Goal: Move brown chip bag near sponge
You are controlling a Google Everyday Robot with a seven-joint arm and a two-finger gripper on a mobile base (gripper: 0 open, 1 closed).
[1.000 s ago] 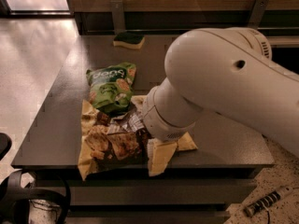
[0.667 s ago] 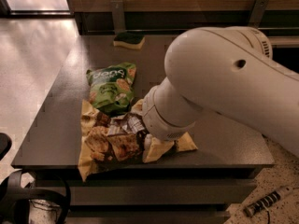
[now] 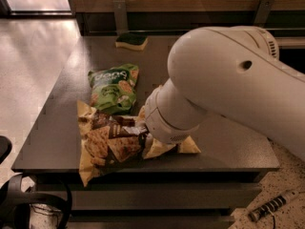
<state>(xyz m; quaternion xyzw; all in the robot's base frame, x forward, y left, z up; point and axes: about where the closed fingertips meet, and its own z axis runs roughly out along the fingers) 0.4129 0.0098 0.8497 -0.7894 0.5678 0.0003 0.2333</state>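
Note:
The brown chip bag (image 3: 112,142) lies crumpled on the dark table (image 3: 228,147) near its front edge, with tan-yellow corners sticking out left and right. The sponge (image 3: 131,40), green top over yellow, sits at the table's far edge, well apart from the bag. My gripper is hidden behind the arm's white wrist (image 3: 171,120), which is down over the bag's right end. The bulky white arm covers the right half of the table.
A smaller green chip bag (image 3: 113,87) lies just behind the brown bag, touching its top edge, between it and the sponge. A wall with metal brackets (image 3: 120,14) runs behind the table. Floor lies to the left; a cable (image 3: 274,206) lies at lower right.
The tan flap at the brown bag's right front has drawn up and in under the wrist. The arm, the green bag and the sponge stay where they were.

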